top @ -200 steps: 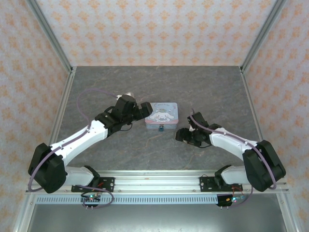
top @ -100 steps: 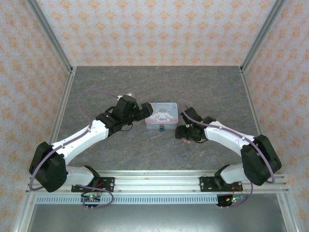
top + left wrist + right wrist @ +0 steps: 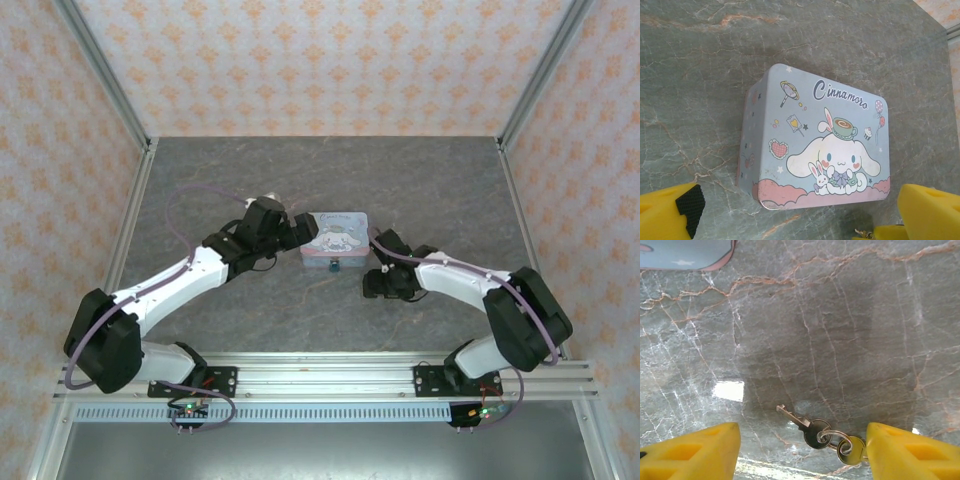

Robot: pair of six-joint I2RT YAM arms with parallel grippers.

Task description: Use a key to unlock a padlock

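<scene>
The right gripper (image 3: 800, 452), jaws apart, bracketed the key (image 3: 796, 417) lying at lower centre of the wrist view, apparently aligned for pickup. The left gripper (image 3: 795, 220), jaws apart, hovered well above the table, facing the tin (image 3: 815, 140). The padlock (image 3: 334, 266) sat at the tin's lower edge.

- Robot test cell, lab-type setup.
- Grey marbled desk (image 3: 440, 180) boxed in by aluminium frame posts (image 3: 104, 72) and orange-patterned wall panels (image 3: 320, 60).
- Left arm (image 3: 170, 280) and right arm (image 3: 460, 285) bolted to a slotted metal rail (image 3: 320, 378) at the near edge.

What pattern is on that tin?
The tin is pale blue with a white cartoon character and pink clouds; clearest from left wrist.
</scene>
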